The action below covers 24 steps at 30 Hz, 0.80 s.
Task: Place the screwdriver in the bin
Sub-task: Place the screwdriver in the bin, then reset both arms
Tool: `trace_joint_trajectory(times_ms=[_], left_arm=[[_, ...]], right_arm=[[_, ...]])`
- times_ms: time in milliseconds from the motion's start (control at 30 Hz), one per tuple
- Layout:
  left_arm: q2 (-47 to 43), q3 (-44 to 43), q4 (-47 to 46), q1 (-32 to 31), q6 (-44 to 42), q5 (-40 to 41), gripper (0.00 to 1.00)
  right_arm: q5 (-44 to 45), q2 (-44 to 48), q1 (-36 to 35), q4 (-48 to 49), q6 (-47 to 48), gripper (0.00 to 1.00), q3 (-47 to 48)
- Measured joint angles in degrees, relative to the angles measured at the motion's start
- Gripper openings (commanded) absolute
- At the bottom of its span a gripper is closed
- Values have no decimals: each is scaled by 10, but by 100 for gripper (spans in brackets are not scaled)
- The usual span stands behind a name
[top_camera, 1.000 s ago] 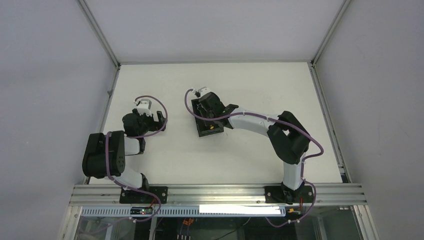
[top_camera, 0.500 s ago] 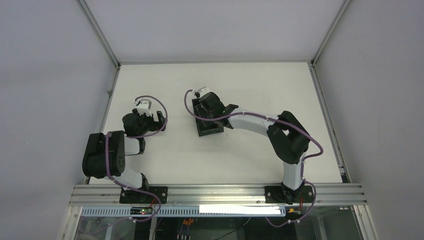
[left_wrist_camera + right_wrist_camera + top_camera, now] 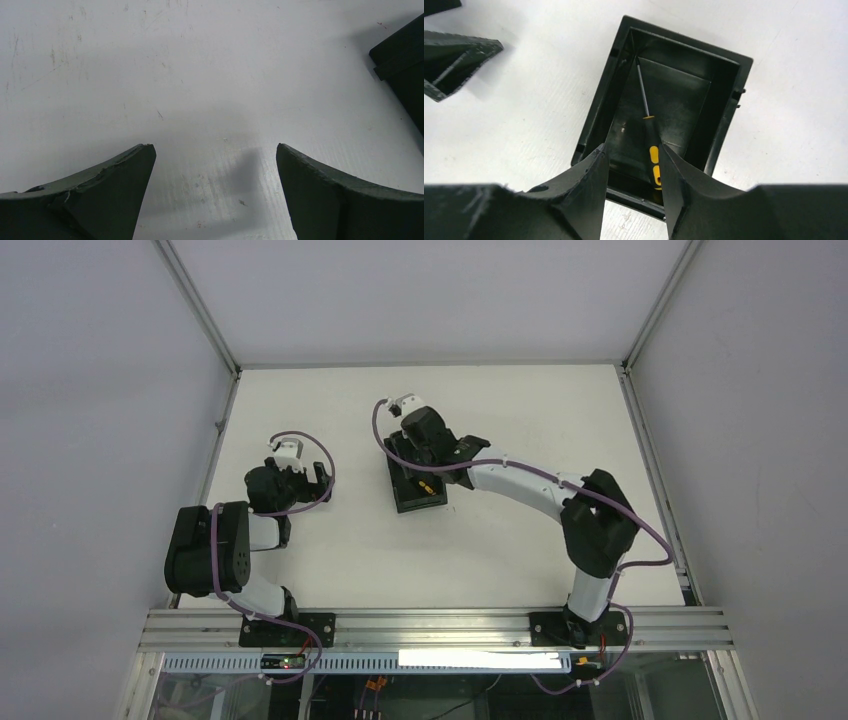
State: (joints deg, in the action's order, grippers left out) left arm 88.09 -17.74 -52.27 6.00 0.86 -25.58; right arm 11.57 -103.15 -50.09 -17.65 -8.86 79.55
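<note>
Screwdriver (image 3: 648, 129) lies inside your bin (image 3: 601, 107), handle apparently against one wall, midway between the side edges of the table (image 3: 330, 570). Your right gripper (image 3: 632, 150) hangs above, spread and empty; left gripper (image 3: 215, 147) spread too.

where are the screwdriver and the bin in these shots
screwdriver (image 3: 648, 128), right wrist view, top of its handle just below the shaft
bin (image 3: 719, 112), right wrist view, inner wall on the picture's right side

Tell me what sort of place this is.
Probably a lab robot cell: white table walled by plain panels, two arms bolted to an aluminium rail, a bin holding a screwdriver.
</note>
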Motion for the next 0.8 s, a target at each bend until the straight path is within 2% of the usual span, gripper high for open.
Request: trace_joint_trajectory(times_ms=[400,800], left_arm=[[0,0,0,0,0,0,99],[0,0,0,0,0,0,99]], right_arm=[[6,26,0,-75,4,46,108],[17,27,0,-148,38,59,242]])
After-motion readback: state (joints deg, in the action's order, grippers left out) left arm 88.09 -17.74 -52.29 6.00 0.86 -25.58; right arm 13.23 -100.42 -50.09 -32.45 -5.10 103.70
